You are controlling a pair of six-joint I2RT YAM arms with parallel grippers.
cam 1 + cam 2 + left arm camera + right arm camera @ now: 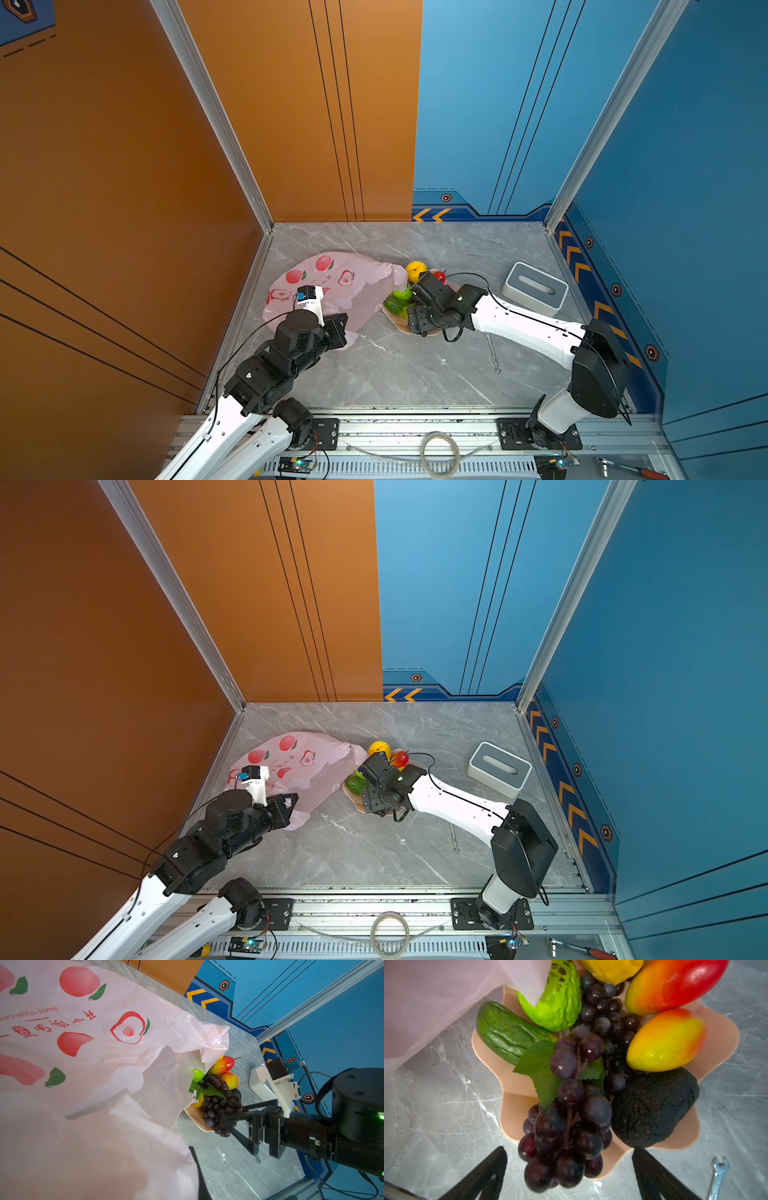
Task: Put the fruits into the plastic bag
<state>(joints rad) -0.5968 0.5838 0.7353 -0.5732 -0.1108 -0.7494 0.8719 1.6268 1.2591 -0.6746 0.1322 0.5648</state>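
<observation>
The bag [345,286] [316,762] is lying crumpled on the left part of the table [415,374], with its mouth turned toward the bowl [399,326] just beside it. The left gripper [289,802] is pinching the bag's near edge, its jaws closed on the pink plastic. In the left wrist view the bag [104,1064] is filling most of the frame, and a flap is drooping over the bowl [197,1122].

All 8 fruits are sitting in the bowl [512,1093]. In the right wrist view a grape bunch [566,1126] is spilling over the rim closest to the camera. A second bunch [608,1014] is lying behind it. The avocado [654,1109] is resting against the grape bunch, and 2 red-yellow fruits [664,1041] are lying beyond the avocado. The lemon [610,968] is sitting at the far rim. The bumpy green fruit [558,1001] is lying partly under the bag's flap [436,1001], with the green oblong [504,1032] beside it.

The right gripper [569,1149] [232,1116] is hanging wide open at the grape bunch, with 1 finger on each side. I cannot tell whether the fingers are touching the grapes.

A grey box [534,286] is standing well apart on the right, and a wrench [718,1176] is lying on the table near the bowl.
</observation>
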